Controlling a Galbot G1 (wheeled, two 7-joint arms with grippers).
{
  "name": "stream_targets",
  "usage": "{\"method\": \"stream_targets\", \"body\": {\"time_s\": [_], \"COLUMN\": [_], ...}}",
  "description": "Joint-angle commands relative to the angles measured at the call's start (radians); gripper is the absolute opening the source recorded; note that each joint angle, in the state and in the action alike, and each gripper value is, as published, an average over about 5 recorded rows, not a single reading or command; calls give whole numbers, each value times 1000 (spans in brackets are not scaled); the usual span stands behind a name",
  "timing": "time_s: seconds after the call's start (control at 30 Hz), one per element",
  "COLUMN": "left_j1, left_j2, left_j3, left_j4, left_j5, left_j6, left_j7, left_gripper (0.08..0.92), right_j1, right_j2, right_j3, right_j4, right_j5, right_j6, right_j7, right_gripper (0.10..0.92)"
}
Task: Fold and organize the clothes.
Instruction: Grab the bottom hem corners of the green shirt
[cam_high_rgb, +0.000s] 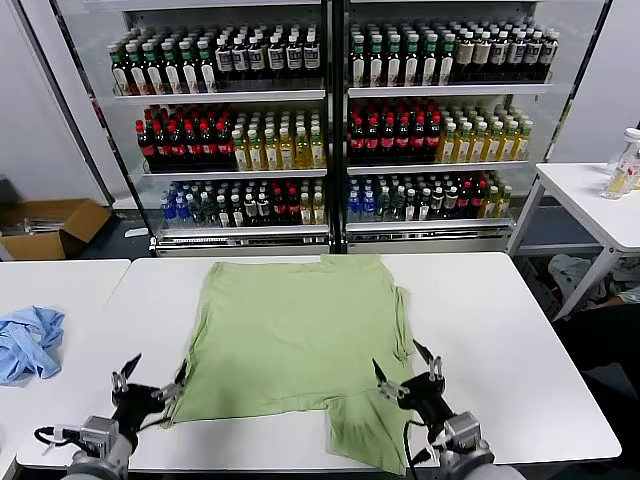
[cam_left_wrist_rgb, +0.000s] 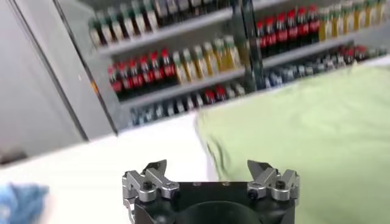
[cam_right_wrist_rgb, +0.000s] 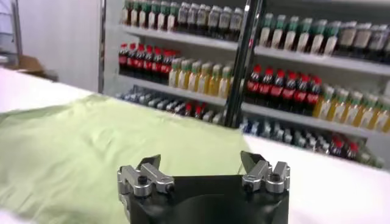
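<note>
Head view | green shirt (cam_high_rgb: 295, 345) spread flat, frame centre, on white worktop (cam_high_rgb: 520, 350) | left gripper (cam_high_rgb: 150, 382) released, lower left | right gripper (cam_high_rgb: 408, 370) released, lower right, over hem

The setting is a mock retail space or robotics test lab fitted out like a shop. A glass-fronted display cooler (cam_high_rgb: 330, 120) spans the back wall, its shelves packed with rows of bottled drinks (cam_high_rgb: 230, 145) grouped by colour. White work tables (cam_high_rgb: 520, 330) stand in front of it on a grey floor. An open cardboard box (cam_high_rgb: 50, 228) sits on the floor at the left wall.
</note>
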Motion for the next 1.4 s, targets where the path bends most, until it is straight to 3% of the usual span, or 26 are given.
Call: {"method": "stream_targets", "body": {"time_s": [0.03,0.8,0.9,1.4], "left_j1": [93,27,22,17], "left_j2": [2,-15,-15,-30], "left_j3": [-7,-32,-31,13], "left_j4": [-34,20,27,41], "left_j5": [-44,-167,-174,-170], "left_j6": [74,107,106,92], "left_j7": [-9,-8,-4,6], "left_gripper": [823,812,758,342], "right_j1": [-60,-127,-128,-109], "right_j2": [-34,-14,-13,-11], "right_j3": [-1,-17,-23,-37], "right_j4": [28,-3,-11,-32], "right_j5": [14,28,37,131], "right_j6": [-10,20,15,-10], "right_j7": [0,53,58,65], "right_gripper": [823,818,772,343]}}
